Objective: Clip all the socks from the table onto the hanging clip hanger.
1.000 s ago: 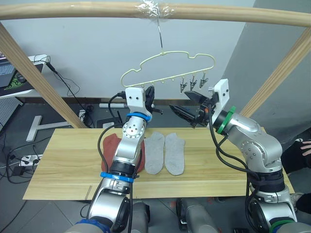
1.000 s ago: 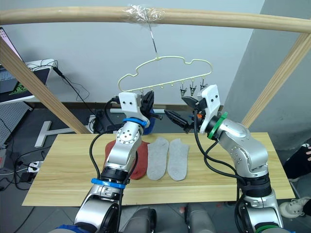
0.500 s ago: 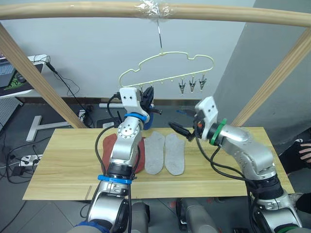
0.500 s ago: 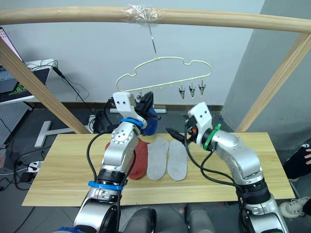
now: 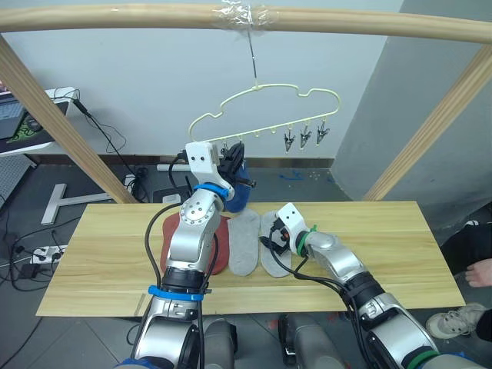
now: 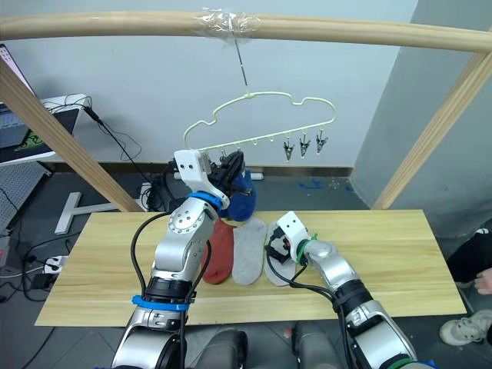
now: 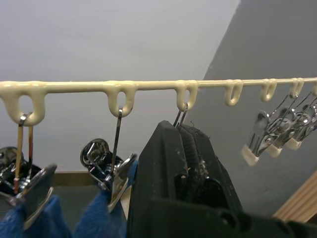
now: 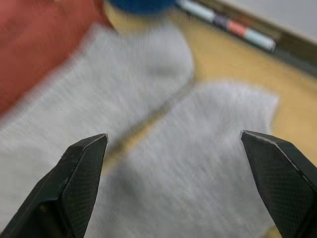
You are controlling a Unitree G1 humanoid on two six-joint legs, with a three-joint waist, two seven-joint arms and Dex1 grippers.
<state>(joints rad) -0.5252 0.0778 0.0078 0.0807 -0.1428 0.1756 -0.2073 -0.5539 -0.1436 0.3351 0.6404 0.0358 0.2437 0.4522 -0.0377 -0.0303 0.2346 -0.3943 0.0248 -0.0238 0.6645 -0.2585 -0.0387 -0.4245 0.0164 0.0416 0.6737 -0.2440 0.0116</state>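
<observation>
Right gripper (image 8: 176,183) lowered from hanger height to surface (image 5: 92,254), now over grey sock (image 5: 275,244), fingers spread wide, empty. Left gripper (image 7: 181,148) raised at hanger (image 5: 265,115) clip row, fingers pressed together around third clip, beside hanging blue sock (image 5: 236,192). Red sock (image 5: 219,246), two grey socks lie on surface. Step in hand: grey sock pickup. Next move: descend, pinch sock edge. Left wrist view shows clips gripping blue fabric; eye views lack this detail.
</observation>
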